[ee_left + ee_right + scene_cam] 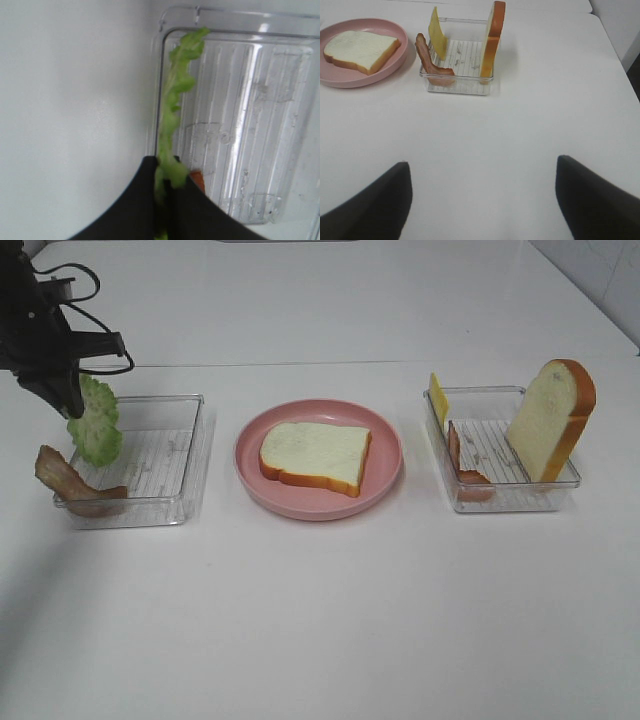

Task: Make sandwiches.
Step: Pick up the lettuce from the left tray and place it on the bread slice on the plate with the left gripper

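- Bright, even, diffuse light falls on the white tabletop (pixel 330 620). The exterior view is sharp, shading greyer toward 7 o'clock.
- A soft, thin shadow lies under the round pink plate (pixel 388 465) at 6 o'clock.
- White glare streaks the clear ribbed plastic tray (pixel 260 100); the ruffled green lettuce leaf (pixel 172 115) looks slightly soft.
- Right gripper (pixel 481 161): black fingers (pixel 370 205) out of focus.

No words, brands, numbers or signs can be read anywhere; the only candidates are faint embossed marks on the ribbed floor of the clear tray (pixel 220 135), seen by the left wrist camera, too blurred to decipher.
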Controlling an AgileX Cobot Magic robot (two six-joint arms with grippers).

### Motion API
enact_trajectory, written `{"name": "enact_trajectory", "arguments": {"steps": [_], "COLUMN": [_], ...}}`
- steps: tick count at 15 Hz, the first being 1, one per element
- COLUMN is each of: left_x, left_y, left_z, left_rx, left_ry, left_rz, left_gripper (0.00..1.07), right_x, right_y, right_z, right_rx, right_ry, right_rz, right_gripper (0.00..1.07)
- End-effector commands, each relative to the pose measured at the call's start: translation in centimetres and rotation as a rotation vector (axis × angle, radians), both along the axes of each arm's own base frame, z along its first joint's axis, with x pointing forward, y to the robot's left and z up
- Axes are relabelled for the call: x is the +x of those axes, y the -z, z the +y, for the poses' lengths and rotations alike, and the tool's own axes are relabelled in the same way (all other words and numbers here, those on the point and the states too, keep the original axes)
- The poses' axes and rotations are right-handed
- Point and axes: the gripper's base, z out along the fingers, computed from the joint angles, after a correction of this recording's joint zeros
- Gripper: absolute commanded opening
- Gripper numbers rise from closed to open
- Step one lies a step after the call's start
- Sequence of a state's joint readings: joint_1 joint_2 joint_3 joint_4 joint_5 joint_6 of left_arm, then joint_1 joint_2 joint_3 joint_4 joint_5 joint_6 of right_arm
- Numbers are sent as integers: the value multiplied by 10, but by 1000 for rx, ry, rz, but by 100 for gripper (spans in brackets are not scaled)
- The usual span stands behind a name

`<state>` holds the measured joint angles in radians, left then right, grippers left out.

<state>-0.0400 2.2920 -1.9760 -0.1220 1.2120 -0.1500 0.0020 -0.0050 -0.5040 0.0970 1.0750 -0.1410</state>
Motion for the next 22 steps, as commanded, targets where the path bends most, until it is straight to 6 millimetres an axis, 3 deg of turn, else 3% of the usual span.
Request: {"name": "enact_trajectory", "arguments": {"steps": [1, 2, 4, 5, 6, 8, 12, 13, 15, 20, 22], "left_x": [1, 5, 6, 12, 13, 12, 6, 1, -4, -16, -19], "left_y": [-28, -45, -48, -58, -60, -67, -72, -74, -75, -73, -57], "left_z": [-5, -17, -20, -37, -41, -68, -120, -148, -172, -212, -226], "left_rx": [-61, -200, -233, -435, -469, -563, -616, -622, -629, -642, -660], "left_ry": [20, 34, 36, 37, 39, 101, 187, 215, 235, 274, 278], "left_rz": [-85, -148, -162, -241, -255, -304, -358, -393, -426, -462, -421], "left_gripper": [0, 0, 0, 0, 0, 0, 0, 0, 0, 0, 0], "right_x": [-2, -2, -2, -2, -2, -2, -2, -2, -2, -2, -2], "right_y": [-1, -1, -1, -1, -1, -1, -1, -1, -1, -1, -1], "right_z": [0, 0, 0, 0, 0, 0, 0, 0, 0, 0, 0], "right_rx": [-13, -13, -13, -13, -13, -13, -13, -13, -13, -13, -13], "right_ry": [4, 4, 4, 4, 4, 4, 4, 4, 4, 4, 4], "right_rz": [-29, -29, -29, -29, -29, -29, -29, -29, -29, -29, -29], "right_gripper": [76, 76, 76, 76, 76, 76, 76, 76, 76, 76, 76]}}
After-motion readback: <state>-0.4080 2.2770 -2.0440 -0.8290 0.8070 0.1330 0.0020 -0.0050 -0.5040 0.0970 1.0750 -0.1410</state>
